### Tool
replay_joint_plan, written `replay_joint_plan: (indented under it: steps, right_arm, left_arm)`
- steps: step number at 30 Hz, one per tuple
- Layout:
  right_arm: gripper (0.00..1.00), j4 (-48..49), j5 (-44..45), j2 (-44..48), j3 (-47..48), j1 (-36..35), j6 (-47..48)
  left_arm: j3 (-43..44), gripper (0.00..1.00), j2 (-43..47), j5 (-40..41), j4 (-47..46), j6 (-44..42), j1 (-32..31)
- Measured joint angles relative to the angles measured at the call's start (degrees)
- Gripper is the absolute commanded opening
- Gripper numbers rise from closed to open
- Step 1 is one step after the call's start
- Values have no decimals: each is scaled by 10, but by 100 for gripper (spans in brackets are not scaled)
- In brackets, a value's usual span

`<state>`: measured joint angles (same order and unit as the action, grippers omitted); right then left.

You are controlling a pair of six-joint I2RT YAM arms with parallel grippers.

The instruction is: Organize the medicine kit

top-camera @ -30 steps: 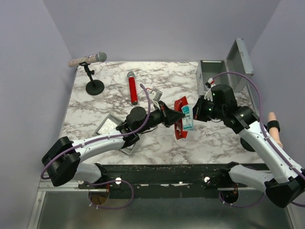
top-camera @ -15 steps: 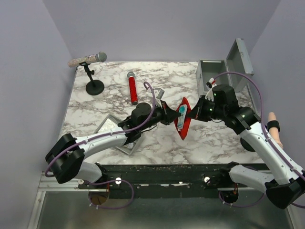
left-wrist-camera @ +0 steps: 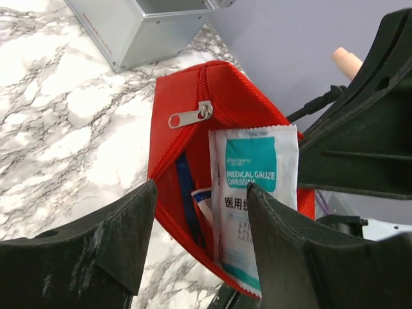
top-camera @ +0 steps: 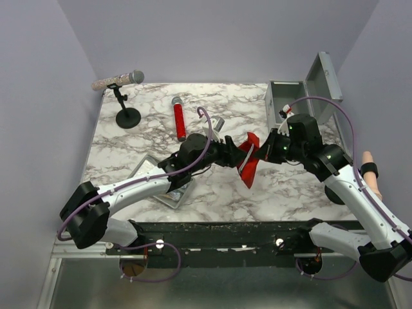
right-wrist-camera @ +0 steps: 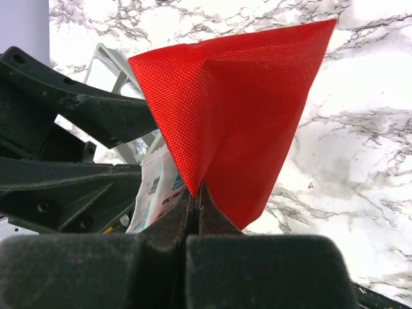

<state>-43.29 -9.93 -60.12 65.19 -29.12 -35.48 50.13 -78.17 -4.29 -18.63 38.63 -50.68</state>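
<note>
A red zip pouch (top-camera: 248,162) hangs above the table's middle, pinched at one corner by my right gripper (top-camera: 263,153), which is shut on its fabric (right-wrist-camera: 238,109). The pouch's mouth (left-wrist-camera: 219,96) faces my left gripper (left-wrist-camera: 201,193). A white and teal gauze packet (left-wrist-camera: 254,187) stands inside the pouch beside other small packets. My left gripper (top-camera: 230,154) is open just in front of the pouch, its fingers on either side of the packet and holding nothing. The grey metal medicine kit (top-camera: 285,104) stands open at the back right, also seen at the top of the left wrist view (left-wrist-camera: 141,32).
A shallow grey tray (top-camera: 154,177) lies under my left arm. A red cylinder (top-camera: 179,119) lies behind it. A microphone on a stand (top-camera: 127,118) is at the back left. A beige rounded object with a black band shows at the right edge.
My left gripper has opened and let go of the gauze packet, which now sits in the pouch. The pouch has swung and tilted in my right gripper's hold.
</note>
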Motion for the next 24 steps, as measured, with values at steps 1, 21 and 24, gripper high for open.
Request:
replay_joint_plan:
  steps: [1,21,24]
  right_arm:
    - [1,0,2,0,0,0,2]
    - [1,4,69,-1,-8,0,26]
    - [1,28,128,19,-52,0,42]
  left_arm:
    - [0,71,3,0,7,-1,0]
    - [8,71,81,44,83,-8,3]
    - [0,71,94,45,84,-7,3]
